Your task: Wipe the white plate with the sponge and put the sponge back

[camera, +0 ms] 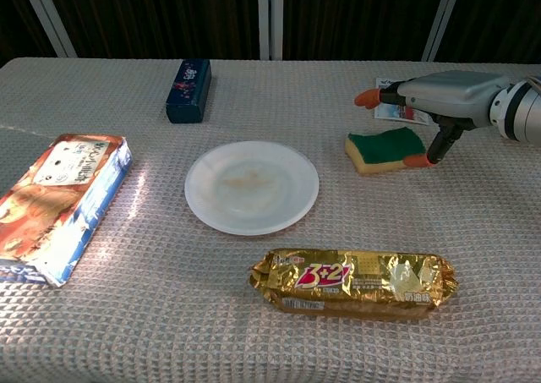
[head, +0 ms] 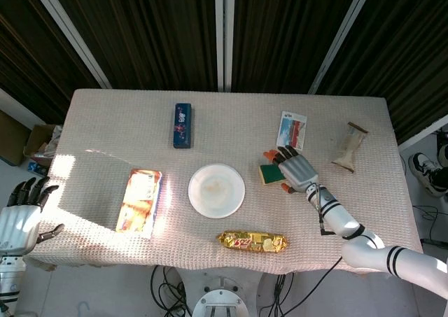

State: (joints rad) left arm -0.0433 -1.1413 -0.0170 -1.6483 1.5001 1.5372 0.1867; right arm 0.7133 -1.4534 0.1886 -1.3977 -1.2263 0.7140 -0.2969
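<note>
The white plate (head: 216, 189) (camera: 251, 186) lies in the middle of the table with a faint brownish smear on it. To its right the sponge (head: 268, 173) (camera: 385, 149), green on top and yellow below, lies flat on the cloth. My right hand (head: 297, 168) (camera: 439, 95) hovers over the sponge's right end with its fingers spread; one orange fingertip reaches down beside the sponge's right edge. Nothing is gripped. My left hand (head: 21, 215) hangs off the table's left edge, fingers apart and empty.
A dark blue box (head: 182, 125) (camera: 188, 90) lies behind the plate. A snack box (head: 140, 199) (camera: 59, 201) sits to the left and a gold biscuit pack (head: 252, 241) (camera: 353, 282) in front. A card (head: 292, 128) and a light brown snack packet are at the back right.
</note>
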